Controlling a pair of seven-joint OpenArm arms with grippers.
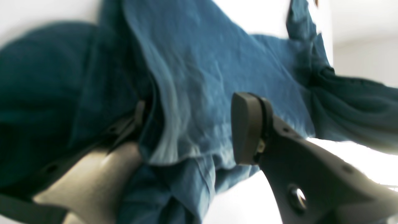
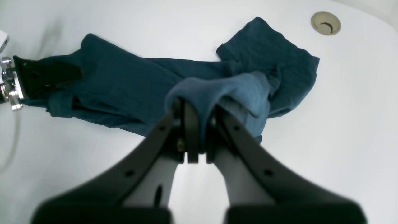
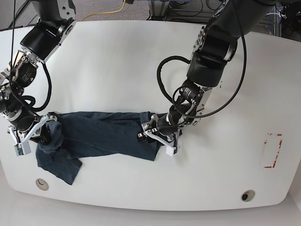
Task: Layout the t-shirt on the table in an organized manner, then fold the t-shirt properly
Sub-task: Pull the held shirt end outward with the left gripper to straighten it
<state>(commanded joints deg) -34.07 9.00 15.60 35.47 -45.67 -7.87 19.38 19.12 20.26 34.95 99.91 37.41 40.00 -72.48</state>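
Note:
The dark navy t-shirt lies bunched in a long wrinkled band across the front left of the white table. My right gripper is shut on a raised fold at the band's left end; more cloth lies on the table beyond it. At the band's other end is my left gripper. Its jaws stand wide apart in the left wrist view, with t-shirt fabric lying between them and draped over one finger. It also shows far left in the right wrist view.
Two round grommet holes sit near the front edge, one just in front of the shirt's left end and another at the right. A red tape rectangle marks the table's right side. Cables run behind the far edge.

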